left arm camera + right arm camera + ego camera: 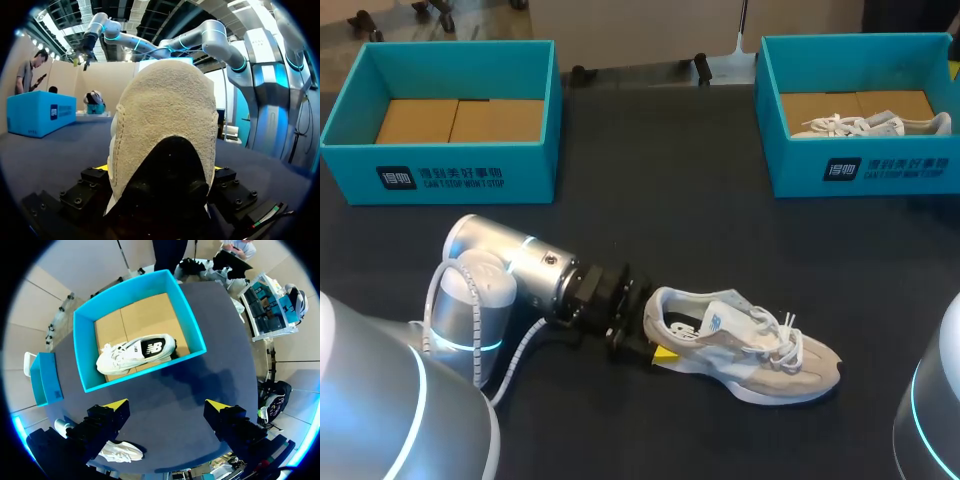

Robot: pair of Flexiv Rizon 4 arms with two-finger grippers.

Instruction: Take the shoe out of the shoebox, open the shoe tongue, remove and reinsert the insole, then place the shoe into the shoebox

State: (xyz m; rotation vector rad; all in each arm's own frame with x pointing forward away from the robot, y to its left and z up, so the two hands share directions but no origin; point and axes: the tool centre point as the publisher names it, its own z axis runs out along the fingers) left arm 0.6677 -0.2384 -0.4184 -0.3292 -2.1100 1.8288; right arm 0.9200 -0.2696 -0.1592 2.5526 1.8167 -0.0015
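In the head view, the beige shoe (745,345) lies sole-down on the dark surface (650,230), outside both boxes. Its long axis runs across us, heel toward our left arm and toe toward our right side. Our left fingers (663,354) sit at that heel. Behind, the left shoebox (440,170) is empty and the right shoebox (860,170) holds a white shoe (875,125).

In the left wrist view, the beige shoe (165,115) shows heel-first between the left fingers (85,187). They press it from both sides, so we judge they are holding it.

In the right wrist view, our right fingers (114,406) stand wide with nothing between them, high over the surface (200,390). They are short of the right shoebox (145,371) and its white shoe (135,352), well apart from the beige shoe (122,452). We judge the left arm is nearer, so the right must come down to the tongue.
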